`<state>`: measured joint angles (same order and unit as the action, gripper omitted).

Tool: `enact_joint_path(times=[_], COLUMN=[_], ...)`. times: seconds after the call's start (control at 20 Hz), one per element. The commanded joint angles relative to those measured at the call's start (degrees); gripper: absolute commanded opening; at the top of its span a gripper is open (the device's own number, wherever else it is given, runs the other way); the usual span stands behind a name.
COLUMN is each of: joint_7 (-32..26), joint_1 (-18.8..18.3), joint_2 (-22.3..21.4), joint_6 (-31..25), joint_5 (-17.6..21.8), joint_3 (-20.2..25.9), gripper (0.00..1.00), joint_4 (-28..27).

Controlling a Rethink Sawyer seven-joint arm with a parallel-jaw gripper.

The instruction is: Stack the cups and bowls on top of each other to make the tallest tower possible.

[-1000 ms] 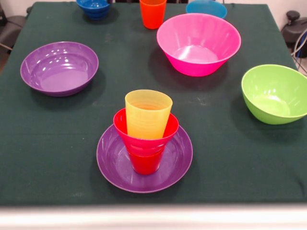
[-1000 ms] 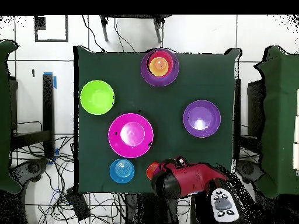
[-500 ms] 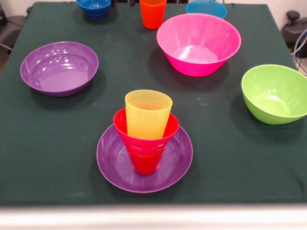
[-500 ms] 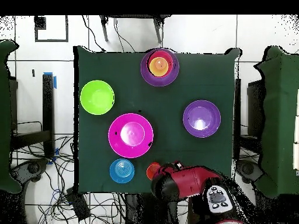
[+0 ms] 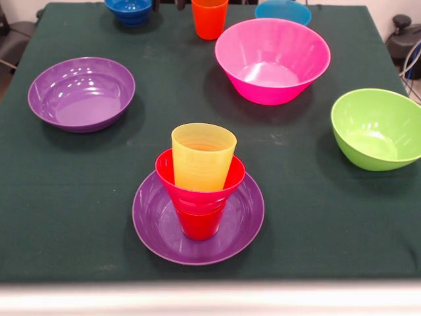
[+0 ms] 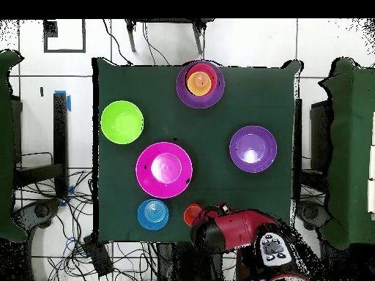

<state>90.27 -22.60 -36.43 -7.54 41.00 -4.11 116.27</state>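
We find no brand, label or readable writing on any of the plastic pieces.

In the front view the tower [image 5: 198, 197] stands in the lower middle of the frame, its long axis vertical. Its base is a wide purple bowl [image 5: 154, 227] lying flat on the green cloth of the table [image 5: 66, 191]. On that stands a red cup [image 5: 198, 224], mouth up. A small crimson bowl [image 5: 197, 191] sits in it, and the yellow cup [image 5: 202, 158] stands upright inside that, open end up, tilted slightly.

The second purple bowl [image 5: 81, 93] sits at the left, the pink bowl [image 5: 272, 60] at the upper right and the lime green bowl [image 5: 377, 129] at the right edge, all mouth up and well apart. Along the top edge we see the dark blue bowl [image 5: 129, 11], the orange cup [image 5: 210, 18] standing upright, and the light blue bowl [image 5: 283, 11].

In the overhead view the red arm [image 6: 231, 230] lies at the bottom edge, just beside the orange cup. The gripper's fingers stand wide open.
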Motion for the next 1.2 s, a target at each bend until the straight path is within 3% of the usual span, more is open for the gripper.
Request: enact_joint_path(times=[0.05,0.35,0.55,0.75,0.85,0.95,1.1,1.2], joint_7=[-0.57,-0.95,-0.18,1.31,5.32,4.43,4.89,7.37], joint_1=[-0.52,-1.39,-2.59,-3.30,-7.00,-6.10,-10.37,-8.14], joint_2=[-6.14,-7.67,-7.24,-5.49,-5.62,-5.16,-2.63,-0.86], joint_6=[-9.80,-12.17,-10.75,-7.49,-4.01,-4.16,-1.90,0.34], joint_5=[-1.23,-1.24,0.16,1.48,-2.47,-0.84,-1.27,-0.17], joint_3=[3.97,5.06,5.21,5.43,7.55,7.02,9.53,6.20], gripper=[1.00,1.00,1.00,1.00,1.00,1.00,1.00,1.00], joint_4=[-2.07,-1.91,-1.56,-0.52,2.48,1.92,4.47,3.50])
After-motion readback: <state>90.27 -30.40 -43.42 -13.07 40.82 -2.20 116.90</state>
